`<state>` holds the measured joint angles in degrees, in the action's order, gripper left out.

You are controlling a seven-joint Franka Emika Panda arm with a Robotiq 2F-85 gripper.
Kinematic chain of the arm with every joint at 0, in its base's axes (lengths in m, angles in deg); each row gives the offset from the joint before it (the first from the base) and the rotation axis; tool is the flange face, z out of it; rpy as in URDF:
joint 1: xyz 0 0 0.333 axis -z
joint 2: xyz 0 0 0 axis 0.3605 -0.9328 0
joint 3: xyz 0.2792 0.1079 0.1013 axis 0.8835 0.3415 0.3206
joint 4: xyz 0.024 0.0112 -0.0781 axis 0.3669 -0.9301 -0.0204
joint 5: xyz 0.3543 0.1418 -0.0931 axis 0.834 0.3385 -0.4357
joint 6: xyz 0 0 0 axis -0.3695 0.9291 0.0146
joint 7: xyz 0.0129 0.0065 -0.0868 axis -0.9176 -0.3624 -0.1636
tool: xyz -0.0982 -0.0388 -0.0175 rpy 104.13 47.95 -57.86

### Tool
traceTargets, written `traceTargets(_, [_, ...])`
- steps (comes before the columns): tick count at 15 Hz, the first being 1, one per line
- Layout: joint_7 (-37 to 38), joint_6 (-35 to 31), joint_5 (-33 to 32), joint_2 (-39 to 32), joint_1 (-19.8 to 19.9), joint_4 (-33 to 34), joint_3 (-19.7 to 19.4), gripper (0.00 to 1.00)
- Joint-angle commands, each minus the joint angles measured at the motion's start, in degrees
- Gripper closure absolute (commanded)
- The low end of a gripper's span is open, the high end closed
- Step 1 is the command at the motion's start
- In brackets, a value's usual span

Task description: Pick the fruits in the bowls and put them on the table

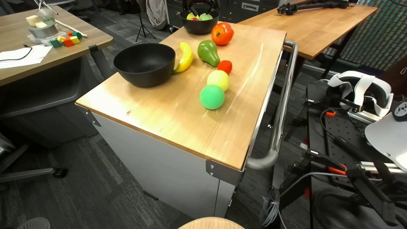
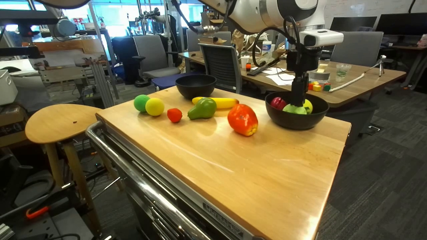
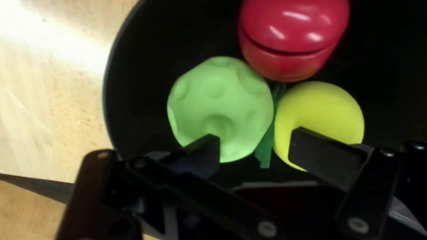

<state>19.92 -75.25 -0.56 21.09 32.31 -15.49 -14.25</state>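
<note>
Fruits (image 2: 292, 109), atop the table (image 2: 267, 180) (its edge label (image 2: 223, 219) too blurred for me to read surely), lie inside a black bowl (image 2: 297, 122) that the wrist view cuts off. My claw (image 3: 255, 148) points down into it, fingers (image 3: 320, 156) part open. The red fruit (image 3: 293, 36) is cropped above; my fingers partly hide the green ball (image 3: 220, 96) and yellow ball (image 3: 327, 111), touching or not I cannot tell; a green strip (image 3: 265, 150) shows between.

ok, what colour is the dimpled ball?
Light green; the ball shows best in the wrist view.
</note>
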Motion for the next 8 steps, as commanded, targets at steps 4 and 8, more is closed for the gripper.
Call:
traceTargets(4, [0.03,-6.43,-1.82,7.50,-3.29,-14.33,-0.23,0.08])
traceTargets(8, [-0.13,-7.14,-2.00,11.51,-4.86,-18.44,-0.54,0.00])
